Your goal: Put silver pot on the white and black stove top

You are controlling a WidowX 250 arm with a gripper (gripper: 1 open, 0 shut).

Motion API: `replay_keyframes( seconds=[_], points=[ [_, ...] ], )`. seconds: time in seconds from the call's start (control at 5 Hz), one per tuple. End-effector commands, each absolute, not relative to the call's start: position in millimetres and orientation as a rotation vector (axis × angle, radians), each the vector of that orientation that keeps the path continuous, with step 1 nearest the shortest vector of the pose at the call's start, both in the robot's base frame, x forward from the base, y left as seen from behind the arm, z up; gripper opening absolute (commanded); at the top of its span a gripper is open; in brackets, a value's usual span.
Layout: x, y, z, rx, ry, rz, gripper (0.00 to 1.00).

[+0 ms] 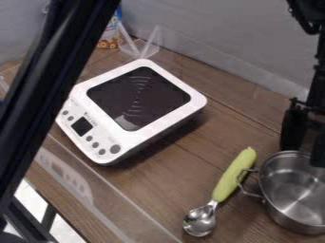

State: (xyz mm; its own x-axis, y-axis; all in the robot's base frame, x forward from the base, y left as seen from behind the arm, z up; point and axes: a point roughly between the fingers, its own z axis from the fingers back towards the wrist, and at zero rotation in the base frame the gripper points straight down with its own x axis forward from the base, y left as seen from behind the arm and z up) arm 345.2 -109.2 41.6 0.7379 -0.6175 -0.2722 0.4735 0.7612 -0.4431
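Observation:
The silver pot (296,196) stands at the lower right of the wooden table, partly cut off by the frame edge. My black gripper (305,144) hangs just above the pot's far rim at the right edge; its fingers stand apart, open, with nothing between them. The white and black stove top (133,107) sits in the middle left of the table with its button panel (86,133) facing the front left, and nothing rests on its black glass. About a pot's width of bare wood separates the pot from the stove top.
A metal scoop with a yellow-green handle (230,179) lies just left of the pot. A dark out-of-focus bar (57,81) crosses the left foreground diagonally. A can (113,26) and a clear thing (143,41) stand at the back by the wall.

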Motion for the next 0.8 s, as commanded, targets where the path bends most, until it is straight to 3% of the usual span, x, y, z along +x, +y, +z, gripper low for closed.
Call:
replay_keyframes(
  seconds=[0.0,0.2,0.6],
  points=[
    [346.1,-121.5,52.6,-0.342,0.395,-0.714,1.0],
    [345.7,-134.4,58.0,-0.342,0.402,-0.709,0.0],
    [341.0,-139.3,81.1,-0.334,0.423,-0.687,0.0]
  ],
)
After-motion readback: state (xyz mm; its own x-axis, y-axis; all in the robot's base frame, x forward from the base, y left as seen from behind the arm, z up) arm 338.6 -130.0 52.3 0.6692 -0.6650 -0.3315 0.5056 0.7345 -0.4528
